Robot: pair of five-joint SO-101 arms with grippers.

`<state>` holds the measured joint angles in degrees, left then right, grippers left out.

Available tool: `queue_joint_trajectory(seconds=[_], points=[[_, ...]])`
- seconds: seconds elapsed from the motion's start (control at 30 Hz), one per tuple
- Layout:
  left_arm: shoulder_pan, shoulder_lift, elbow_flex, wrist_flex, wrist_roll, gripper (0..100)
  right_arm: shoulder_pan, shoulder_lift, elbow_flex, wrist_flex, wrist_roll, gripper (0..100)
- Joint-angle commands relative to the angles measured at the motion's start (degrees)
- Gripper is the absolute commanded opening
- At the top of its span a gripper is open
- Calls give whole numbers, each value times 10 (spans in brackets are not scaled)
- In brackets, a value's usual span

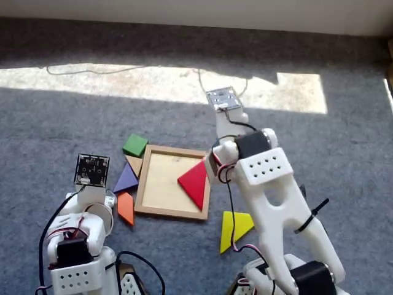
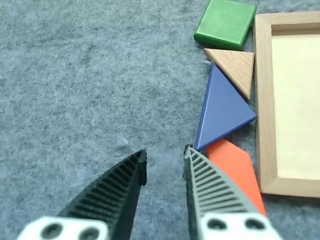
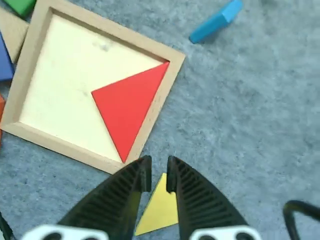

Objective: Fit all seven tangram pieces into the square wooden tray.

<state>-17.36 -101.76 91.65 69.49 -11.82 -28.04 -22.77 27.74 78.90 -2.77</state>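
Observation:
The square wooden tray (image 1: 142,178) lies mid-carpet with a red triangle (image 1: 195,183) inside against its right wall. Along its left side lie a green square (image 1: 135,145), a wooden triangle (image 1: 134,165), a blue triangle (image 1: 126,179) and an orange piece (image 1: 125,208). A yellow triangle (image 1: 234,228) rests below the tray's right corner. My left gripper (image 2: 164,162) hangs open over bare carpet, one fingertip beside the blue triangle (image 2: 222,110) and orange piece (image 2: 235,165). My right gripper (image 3: 158,172) is slightly open with nothing in it, above the yellow triangle (image 3: 160,207), just outside the tray rim (image 3: 107,31).
A light blue piece (image 3: 216,21) lies on the carpet beyond the tray's far corner, seen from the right wrist. Grey carpet surrounds everything, with a sunlit strip (image 1: 123,83) at the back. Cables (image 1: 141,264) trail near the arm bases.

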Motion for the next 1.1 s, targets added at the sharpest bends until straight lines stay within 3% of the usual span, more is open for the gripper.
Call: queue_joint_trajectory(seconds=[0.0,0.1,0.3,0.73,0.9,1.07], points=[[-5,-7,-24,-1,-4,137,9,-48,58,5,-133,85],[-5,-7,-24,-1,-4,137,5,-51,115,0,-259,187],[-5,-7,-24,-1,-4,137,-4,-4,174,0,-338,427],[-5,-7,-24,-1,-4,137,-56,222,60,-1,-448,436],[-7,-7,-24,-1,-4,137,-37,268,31,-35,-440,436],[-7,-7,-24,-1,-4,137,-15,268,27,-43,-354,436]])
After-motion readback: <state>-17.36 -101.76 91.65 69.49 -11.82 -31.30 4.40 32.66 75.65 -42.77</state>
